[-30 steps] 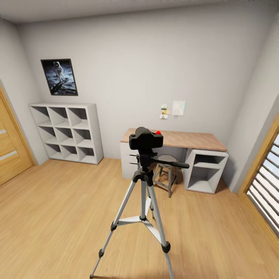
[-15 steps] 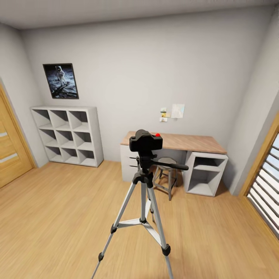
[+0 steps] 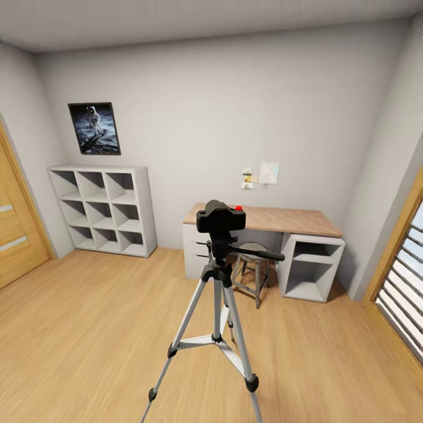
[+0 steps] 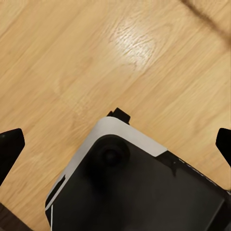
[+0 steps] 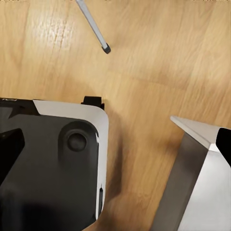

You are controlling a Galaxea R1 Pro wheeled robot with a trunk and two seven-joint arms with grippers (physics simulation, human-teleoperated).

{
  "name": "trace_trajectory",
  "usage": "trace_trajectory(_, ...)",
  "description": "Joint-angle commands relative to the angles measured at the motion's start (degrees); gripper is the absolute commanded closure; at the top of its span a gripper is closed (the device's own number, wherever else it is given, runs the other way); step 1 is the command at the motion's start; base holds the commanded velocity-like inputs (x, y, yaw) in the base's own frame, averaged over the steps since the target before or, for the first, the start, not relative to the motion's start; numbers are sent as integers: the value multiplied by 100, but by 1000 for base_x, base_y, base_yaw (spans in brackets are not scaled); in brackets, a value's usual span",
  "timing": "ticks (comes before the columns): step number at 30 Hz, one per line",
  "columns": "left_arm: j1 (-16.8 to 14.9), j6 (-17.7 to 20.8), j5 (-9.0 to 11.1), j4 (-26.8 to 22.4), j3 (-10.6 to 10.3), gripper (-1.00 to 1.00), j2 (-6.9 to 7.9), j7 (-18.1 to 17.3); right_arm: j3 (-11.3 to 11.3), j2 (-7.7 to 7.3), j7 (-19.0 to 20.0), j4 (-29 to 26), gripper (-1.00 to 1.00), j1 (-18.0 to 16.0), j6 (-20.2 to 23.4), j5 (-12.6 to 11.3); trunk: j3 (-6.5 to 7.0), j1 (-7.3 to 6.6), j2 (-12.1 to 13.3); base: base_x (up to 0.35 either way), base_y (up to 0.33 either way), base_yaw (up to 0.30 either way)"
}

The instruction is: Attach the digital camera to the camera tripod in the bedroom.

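Camera [image 3: 221,218], black and boxy with a red button [image 3: 238,208] on top, sits on the head of the tripod [image 3: 217,294], which stands on the light wood floor [image 3: 88,317] in the middle of the bedroom, straight ahead of me. A long black handle [image 3: 258,254] sticks out from the tripod head toward my right, and the three silver legs spread down to black feet. Behind the tripod, against the pale grey back wall [image 3: 205,106], stands a wood-topped desk [image 3: 288,220] with white drawers and an open cubby, and a small stool [image 3: 251,267] is tucked just in front of it. Well to the left of the desk is a white cube shelf [image 3: 103,208], with a framed astronaut picture [image 3: 94,128] on the wall above it. A wooden door [image 3: 14,235] shows at the far left and a slatted window [image 3: 405,294] at the far right. In the left wrist view my left fingers [image 4: 10,144] are spread wide over the floor and my own black and white base [image 4: 125,183], holding nothing. In the right wrist view my right fingers [image 5: 9,147] are likewise wide apart and empty, above the base, and one tripod leg tip [image 5: 106,48] rests on the floor beyond them.
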Motion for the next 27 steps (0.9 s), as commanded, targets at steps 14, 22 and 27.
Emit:
trace_trajectory(14,-3,-7,42,-4,-48,-100,0,22,47,-5,35,16,-100,-6,8,-61,129,2,-3,0,0,0)
trace_trajectory(22,-1,-7,42,-4,-48,-100,0,22,47,-9,23,16,-100,-6,-1,-63,203,2,-3,0,0,0)
trace_trajectory(27,1,-7,42,-4,-48,-100,0,22,47,-9,23,16,-100,-6,-6,-65,249,2,-3,0,0,0)
